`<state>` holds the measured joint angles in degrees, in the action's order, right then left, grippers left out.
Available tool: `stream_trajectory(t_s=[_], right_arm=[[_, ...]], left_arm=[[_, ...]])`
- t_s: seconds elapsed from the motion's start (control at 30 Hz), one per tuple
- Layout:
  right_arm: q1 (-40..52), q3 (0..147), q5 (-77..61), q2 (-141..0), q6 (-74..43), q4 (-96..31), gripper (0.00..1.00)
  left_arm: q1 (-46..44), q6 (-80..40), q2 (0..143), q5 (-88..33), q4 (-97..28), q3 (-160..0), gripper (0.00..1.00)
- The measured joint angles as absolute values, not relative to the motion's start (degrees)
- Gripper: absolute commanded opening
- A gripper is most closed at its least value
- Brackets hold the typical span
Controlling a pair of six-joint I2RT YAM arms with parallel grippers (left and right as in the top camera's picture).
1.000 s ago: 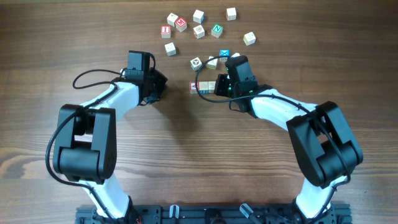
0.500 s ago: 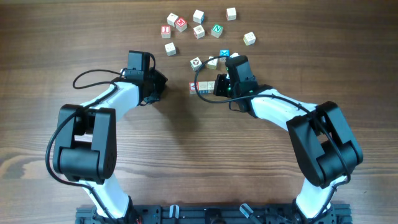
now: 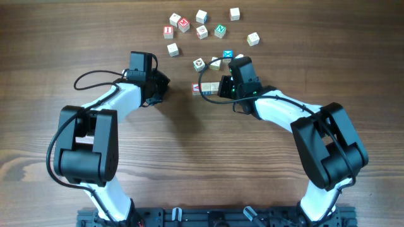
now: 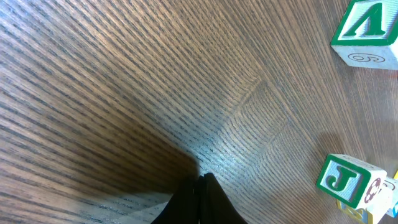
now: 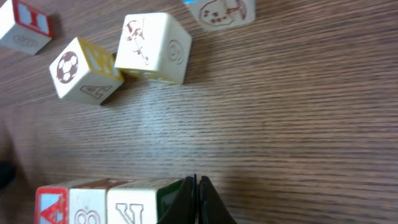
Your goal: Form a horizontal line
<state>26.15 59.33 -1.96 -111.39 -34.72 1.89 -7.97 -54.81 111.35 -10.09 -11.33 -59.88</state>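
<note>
Nothing moved; horizontal line (image 3: 206, 88) straight, gapless, red-lettered end at left.

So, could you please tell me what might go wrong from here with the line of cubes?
The shut right gripper sits at the end of the three-cube row; a sideways nudge could skew it. The soccer-ball cube and the pale cube beside it lie loose nearby; the arm could knock them into the row while pulling away.

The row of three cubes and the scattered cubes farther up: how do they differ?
The row has cubes touching in a straight line; the scattered cubes lie apart at mixed angles. The shut right gripper sits at the row's end; no gripper touches the scattered cubes. All are small wooden letter cubes.
</note>
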Motion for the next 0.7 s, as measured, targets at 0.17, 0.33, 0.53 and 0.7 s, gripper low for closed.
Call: stream_trajectory(t_s=[0.17,0.33,0.53,0.7], right_arm=[[26.2,59.4,0.1,-111.0,-34.9,-0.2,0.04],[26.2,59.8,-0.1,-108.8,-34.8,1.5,0.04],[26.2,63.9,0.2,-108.5,-33.3,2.3,0.05],[26.2,66.2,-2.7,-108.4,-31.3,1.9,0.05]], left_arm=[[-8.0,-54.8,111.4,-10.0,-11.4,-59.9,0.04],[-8.0,-54.8,111.4,-9.9,-11.4,-59.9,0.04],[-8.0,-54.8,111.4,-9.9,-11.4,-59.9,0.04],[-8.0,-54.8,111.4,-9.9,-11.4,-59.9,0.04]])
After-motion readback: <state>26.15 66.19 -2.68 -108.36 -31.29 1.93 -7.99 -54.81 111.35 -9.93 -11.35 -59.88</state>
